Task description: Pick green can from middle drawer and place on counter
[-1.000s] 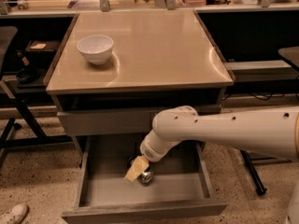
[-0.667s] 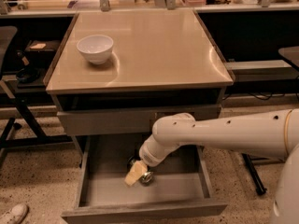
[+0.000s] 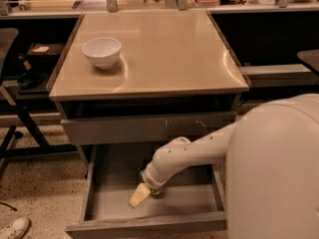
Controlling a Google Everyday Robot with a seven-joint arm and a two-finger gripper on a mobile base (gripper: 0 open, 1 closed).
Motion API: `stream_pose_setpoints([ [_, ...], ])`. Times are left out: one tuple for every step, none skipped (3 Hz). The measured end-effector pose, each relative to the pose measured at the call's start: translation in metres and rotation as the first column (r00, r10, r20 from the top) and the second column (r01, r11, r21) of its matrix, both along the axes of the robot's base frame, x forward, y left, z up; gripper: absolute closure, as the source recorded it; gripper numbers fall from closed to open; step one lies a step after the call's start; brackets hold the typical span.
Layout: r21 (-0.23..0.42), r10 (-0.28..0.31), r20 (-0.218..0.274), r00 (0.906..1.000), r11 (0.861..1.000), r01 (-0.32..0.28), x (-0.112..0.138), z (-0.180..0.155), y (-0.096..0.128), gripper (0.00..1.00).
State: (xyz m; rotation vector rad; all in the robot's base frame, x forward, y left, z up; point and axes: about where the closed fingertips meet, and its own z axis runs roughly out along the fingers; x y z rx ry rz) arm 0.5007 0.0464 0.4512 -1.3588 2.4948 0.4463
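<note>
The middle drawer (image 3: 112,205) is pulled open at the bottom of the grey cabinet and its grey floor shows. My gripper (image 3: 141,195) is down inside it, near the middle of the floor, with its yellowish tip pointing to the front left. The green can is almost wholly hidden by the wrist. Only a dark sliver of it (image 3: 157,191) shows, right against the gripper. The beige counter (image 3: 169,54) lies above, and my white arm (image 3: 199,151) comes in from the lower right.
A white bowl (image 3: 101,51) stands on the counter's left side. A shut grey drawer front with yellowish scratches (image 3: 149,128) sits above the open drawer. My arm's large white shell (image 3: 274,173) fills the lower right. A dark chair frame (image 3: 15,118) and a shoe (image 3: 15,228) are on the left.
My arm's shell has swung closer and now fills the lower right. The gripper has moved lower in the drawer at the can, which shows less than before.
</note>
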Motion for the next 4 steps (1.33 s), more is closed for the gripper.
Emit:
stream_pose_setpoints([
  [-0.014, -0.017, 0.015, 0.9997, 1.000, 0.017, 0.013, -0.023, 0.008, 0.00],
  [-0.026, -0.017, 0.027, 0.9995, 1.000, 0.018, 0.023, -0.046, 0.014, 0.00],
  [-0.046, -0.028, 0.020, 0.9994, 0.999, 0.029, 0.029, -0.069, 0.010, 0.00],
  [-0.068, -0.038, 0.006, 0.9993, 0.997, 0.038, 0.030, -0.087, 0.004, 0.00],
])
